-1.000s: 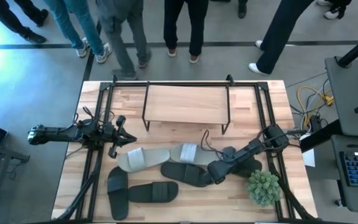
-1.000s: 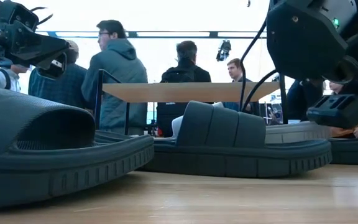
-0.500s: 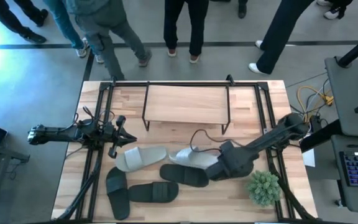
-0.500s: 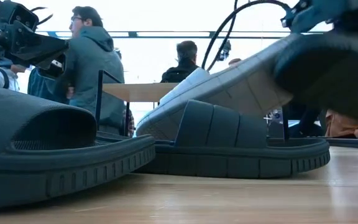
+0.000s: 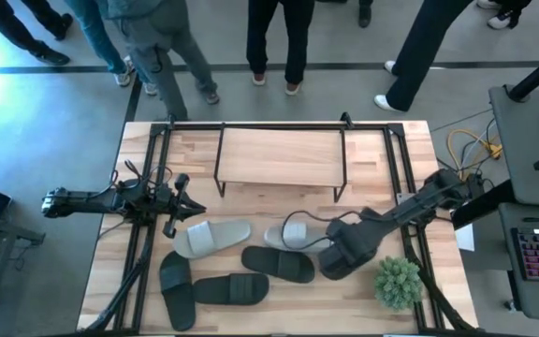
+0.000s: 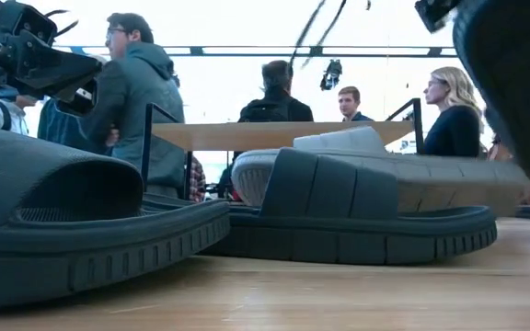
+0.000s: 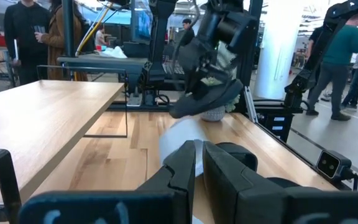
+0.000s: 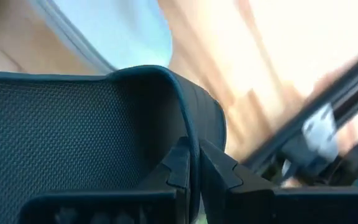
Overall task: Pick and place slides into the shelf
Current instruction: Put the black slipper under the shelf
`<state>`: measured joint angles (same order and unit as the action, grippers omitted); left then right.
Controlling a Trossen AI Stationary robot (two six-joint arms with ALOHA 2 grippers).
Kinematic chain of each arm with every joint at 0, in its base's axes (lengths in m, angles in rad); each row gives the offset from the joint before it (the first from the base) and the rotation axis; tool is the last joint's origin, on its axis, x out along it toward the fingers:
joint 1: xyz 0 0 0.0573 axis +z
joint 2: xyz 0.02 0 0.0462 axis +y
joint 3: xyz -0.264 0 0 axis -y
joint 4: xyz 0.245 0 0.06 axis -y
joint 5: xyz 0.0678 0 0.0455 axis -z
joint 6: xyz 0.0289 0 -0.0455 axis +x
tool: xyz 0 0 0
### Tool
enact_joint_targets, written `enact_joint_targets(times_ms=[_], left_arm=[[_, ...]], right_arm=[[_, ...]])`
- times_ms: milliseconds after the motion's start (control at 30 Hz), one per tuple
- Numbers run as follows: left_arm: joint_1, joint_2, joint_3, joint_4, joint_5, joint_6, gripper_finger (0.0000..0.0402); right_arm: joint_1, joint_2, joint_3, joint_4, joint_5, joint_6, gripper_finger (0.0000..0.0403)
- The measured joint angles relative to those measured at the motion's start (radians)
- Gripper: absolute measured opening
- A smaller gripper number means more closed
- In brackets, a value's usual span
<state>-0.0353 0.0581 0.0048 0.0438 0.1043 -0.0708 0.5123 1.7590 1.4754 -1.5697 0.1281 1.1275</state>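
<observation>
The right gripper (image 8: 193, 163) pinches the strap edge of a dark slide (image 5: 337, 258), holding it lifted above the table (image 5: 382, 150) near its right edge, beside a small green plant (image 5: 397, 281). The left gripper (image 5: 187, 208) waits by the left edge, fingers pressed together. Two light slides and three dark ones lie in front of the empty shelf (image 5: 279, 154)

We see the shelf's wood top (image 5: 279, 156) bare, open to reach from above. In front of it sandals crowd the table (image 5: 382, 150): a pale sandal (image 5: 211, 238), a second pale one (image 5: 284, 234), a dark sandal (image 5: 279, 264) and two more dark ones (image 5: 211, 287). A small green plant (image 5: 398, 282) blocks the right front corner. People (image 5: 279, 37) stand behind the table.
</observation>
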Motion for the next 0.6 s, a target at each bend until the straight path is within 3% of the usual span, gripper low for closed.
enact_joint_targets(times_ms=[300, 533, 600], left_arm=[[0.000, -0.001, 0.000, -0.001, 0.000, 0.000, 0.0017], [0.000, -0.001, 0.000, 0.000, 0.000, 0.000, 0.0017], [0.000, -0.001, 0.000, 0.000, 0.000, 0.000, 0.0017]], right_arm=[[0.007, -0.015, 0.072, -0.002, 0.231, -0.197, 0.0013], [0.004, -0.005, 0.307, 0.001, 0.400, -0.392, 0.0013], [0.000, -0.001, 0.386, 0.001, 0.491, -0.462, 0.0013]])
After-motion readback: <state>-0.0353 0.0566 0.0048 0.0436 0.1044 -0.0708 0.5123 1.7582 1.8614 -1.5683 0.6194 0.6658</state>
